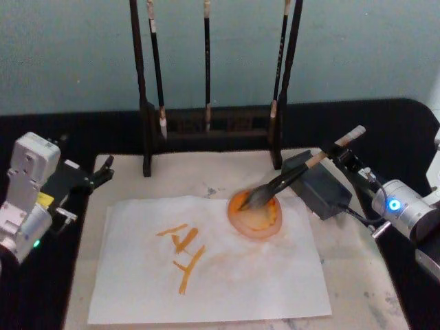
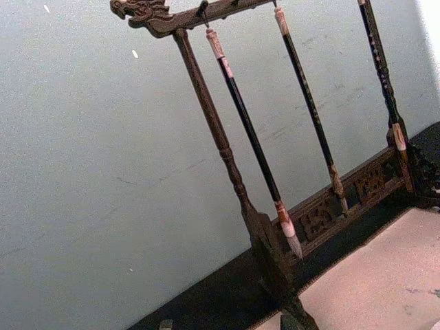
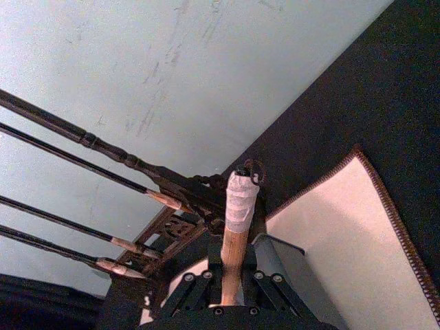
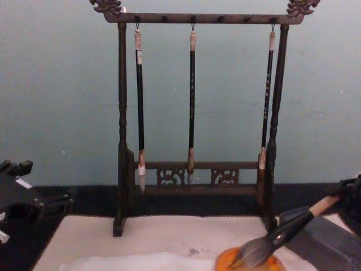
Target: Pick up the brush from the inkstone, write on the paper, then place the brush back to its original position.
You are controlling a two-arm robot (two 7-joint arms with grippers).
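Note:
The brush (image 1: 292, 177) slants down to the left, its grey tuft resting in a round orange ink dish (image 1: 265, 223) on the upper right part of the paper (image 1: 240, 275). My right gripper (image 1: 333, 157) is shut on the tan handle, above the dark grey inkstone (image 1: 323, 192); in the right wrist view the handle (image 3: 234, 254) runs up between the fingers. From the chest the brush (image 4: 290, 224) rises to the right from the dish (image 4: 225, 262). Orange strokes (image 1: 184, 253) mark the paper's left half. My left gripper (image 1: 104, 172) is parked open at the mat's far left corner.
A wooden brush rack (image 1: 206, 127) with three slim hanging brushes stands at the back of the beige mat (image 1: 357, 275); it also shows close to the left wrist as the rack (image 2: 227, 158). Black cloth (image 1: 41, 289) surrounds the mat.

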